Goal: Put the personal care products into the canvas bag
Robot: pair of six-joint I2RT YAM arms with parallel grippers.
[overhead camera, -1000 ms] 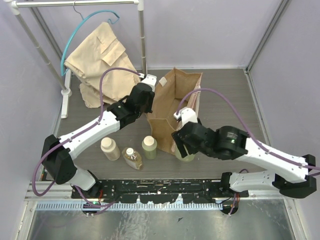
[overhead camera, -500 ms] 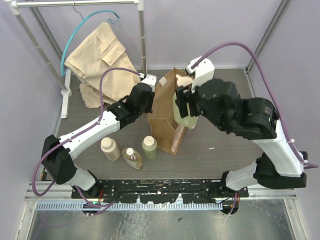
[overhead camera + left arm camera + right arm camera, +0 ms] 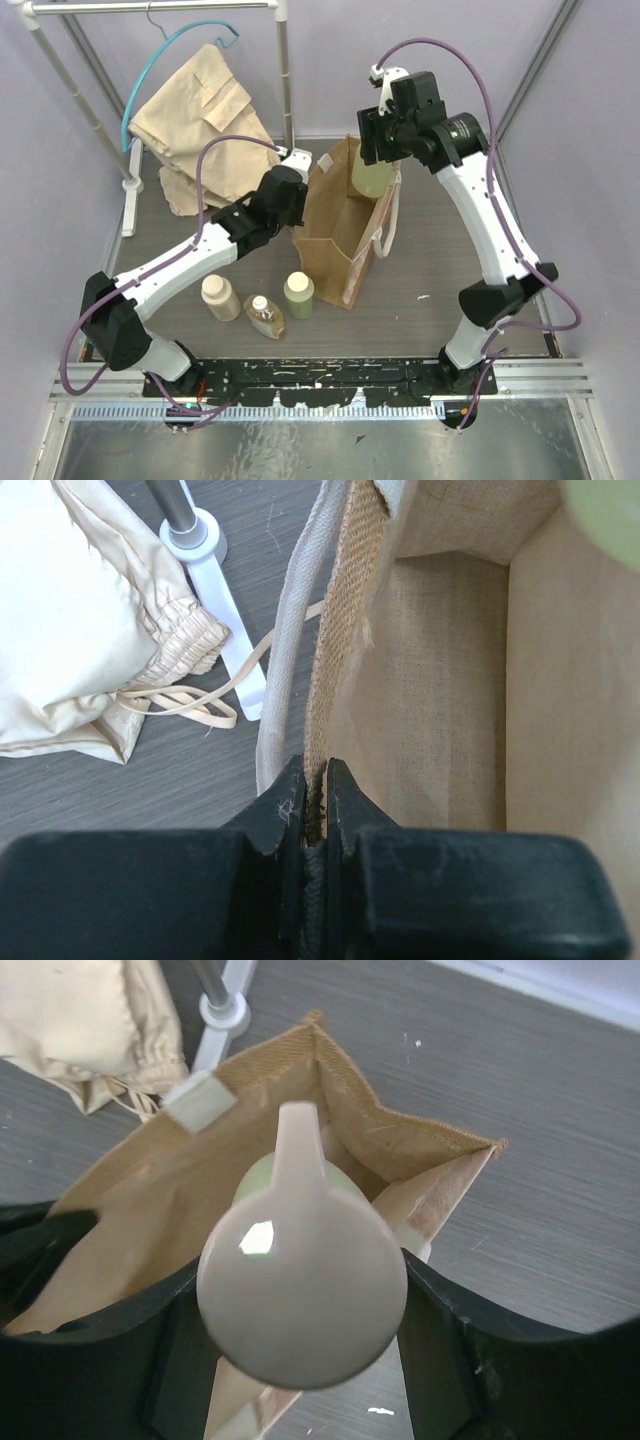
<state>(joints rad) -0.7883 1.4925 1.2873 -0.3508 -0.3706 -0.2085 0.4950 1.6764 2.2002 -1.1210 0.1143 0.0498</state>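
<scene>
One green bottle point(image 3: 372, 178) gripped in right hand point(image 3: 302, 1332) above canvas bag point(image 3: 335, 240) (left hand point(image 3: 315, 800) apparently pinching it).

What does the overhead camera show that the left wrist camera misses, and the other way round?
Only the overhead view shows three bottles standing beside the canvas bag: the cream bottle, the amber bottle and the green cylinder. It also shows the right end effector holding the rounder green bottle above the bag.

Only the left wrist view shows, close up, the left end effector pinched shut on the bag's rim, and the bag's bare inside.

Both show the bag, the beige garment and the rack's white foot.
</scene>
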